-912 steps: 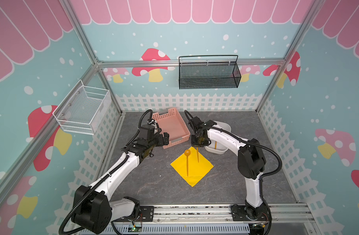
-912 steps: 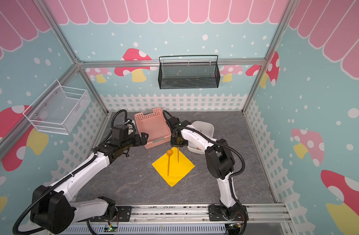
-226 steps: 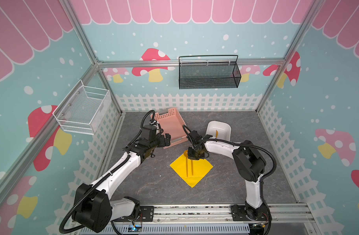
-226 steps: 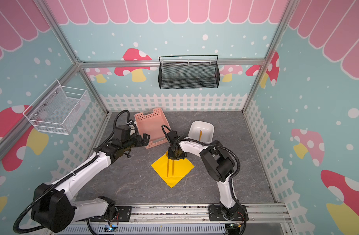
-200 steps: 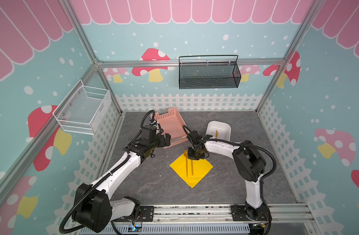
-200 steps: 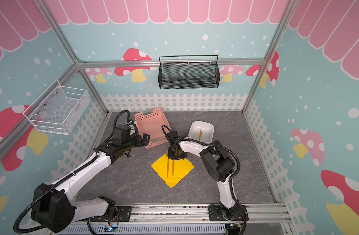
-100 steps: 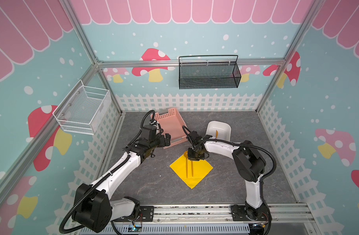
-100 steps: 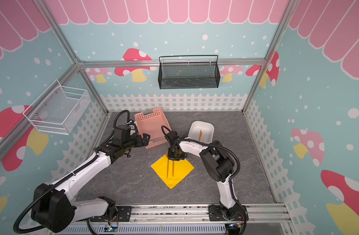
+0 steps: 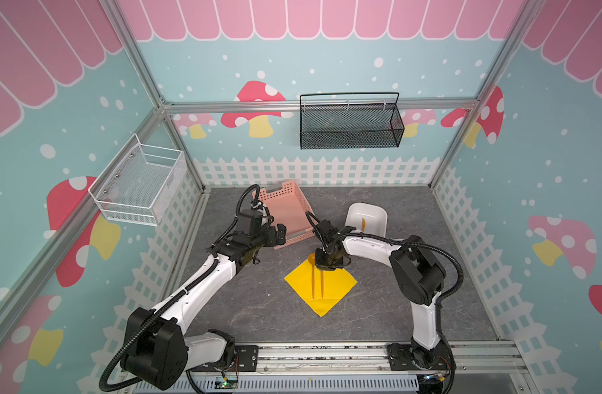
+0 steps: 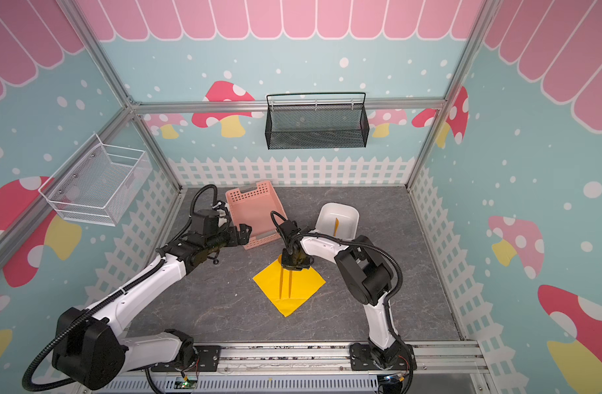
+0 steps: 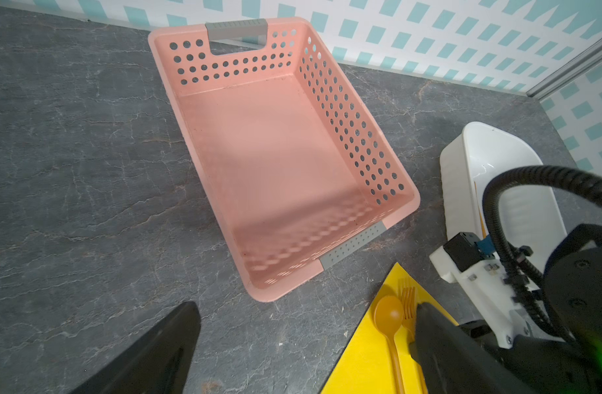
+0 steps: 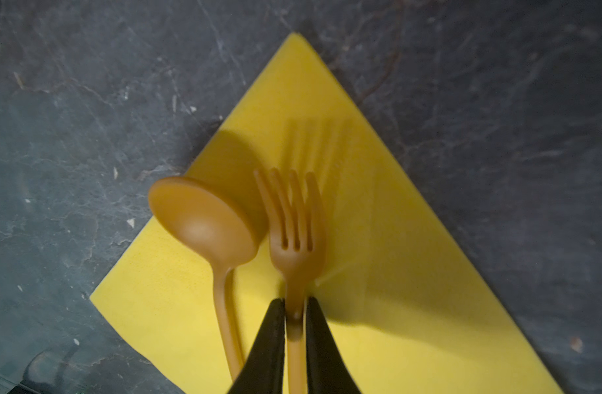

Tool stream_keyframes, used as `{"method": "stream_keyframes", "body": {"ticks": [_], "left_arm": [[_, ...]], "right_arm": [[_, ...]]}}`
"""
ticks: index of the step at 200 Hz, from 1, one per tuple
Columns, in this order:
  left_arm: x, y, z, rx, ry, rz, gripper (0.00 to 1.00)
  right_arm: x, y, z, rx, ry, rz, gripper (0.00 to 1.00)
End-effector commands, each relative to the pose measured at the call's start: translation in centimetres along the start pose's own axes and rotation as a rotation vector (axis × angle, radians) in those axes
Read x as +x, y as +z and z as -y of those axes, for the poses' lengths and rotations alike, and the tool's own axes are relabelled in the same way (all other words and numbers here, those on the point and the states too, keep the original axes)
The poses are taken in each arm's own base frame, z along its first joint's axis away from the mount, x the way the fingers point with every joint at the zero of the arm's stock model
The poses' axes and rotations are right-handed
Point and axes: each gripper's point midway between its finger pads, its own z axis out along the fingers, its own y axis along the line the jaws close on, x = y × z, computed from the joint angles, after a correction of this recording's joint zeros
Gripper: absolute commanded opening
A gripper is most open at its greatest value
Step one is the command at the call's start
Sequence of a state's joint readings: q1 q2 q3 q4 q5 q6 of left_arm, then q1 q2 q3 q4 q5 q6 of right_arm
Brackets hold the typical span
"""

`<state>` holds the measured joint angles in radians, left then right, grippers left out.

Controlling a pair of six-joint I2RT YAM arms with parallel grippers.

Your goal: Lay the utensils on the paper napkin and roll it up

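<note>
Grey worktop (image 9: 252, 307) carried everything. Pink basket (image 9: 279, 192) stood near the back edge, left of middle; white tub (image 9: 378, 218) sat right of it, a slim orange piece (image 9: 363, 223) inside. Yellow paper napkin (image 9: 333, 286) lay flat mid-worktop, one corner toward the front edge. Left gripper (image 10: 242, 234) hovered just beside the basket's front end, pincer spread wide. Right gripper (image 12: 294, 307) pinched the fork (image 12: 294, 232) by its handle over the napkin. Spoon (image 12: 204, 225) lay alongside, bowl overhanging the napkin's edge.
</note>
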<state>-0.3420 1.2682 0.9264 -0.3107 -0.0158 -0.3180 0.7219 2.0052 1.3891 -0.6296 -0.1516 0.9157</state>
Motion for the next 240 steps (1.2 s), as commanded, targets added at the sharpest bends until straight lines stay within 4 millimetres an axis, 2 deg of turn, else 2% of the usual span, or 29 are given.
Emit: {"method": "stream_keyframes", "body": {"ticks": [1,101,177,240], "left_arm": [[-0.93,-0.33,0.18,-0.008,0.008,0.019,1.0],[-0.89,-0.23,0.24,-0.005,0.006,0.016,1.0],[-0.94,-0.19,0.27,-0.003,0.005,0.016,1.0],[-0.93,-0.2,0.28,-0.003,0.005,0.016,1.0]], "right_arm": [[-0.16,-0.97,-0.83,-0.011,0.014,0.009,0.13],[-0.15,-0.76,-1.13,-0.024,0.017,0.002,0.12],[-0.08,-0.65,-1.06,-0.022,0.016,-0.002,0.17],[-0.15,-1.07,-0.93,-0.015,0.014,0.006,0.18]]}}
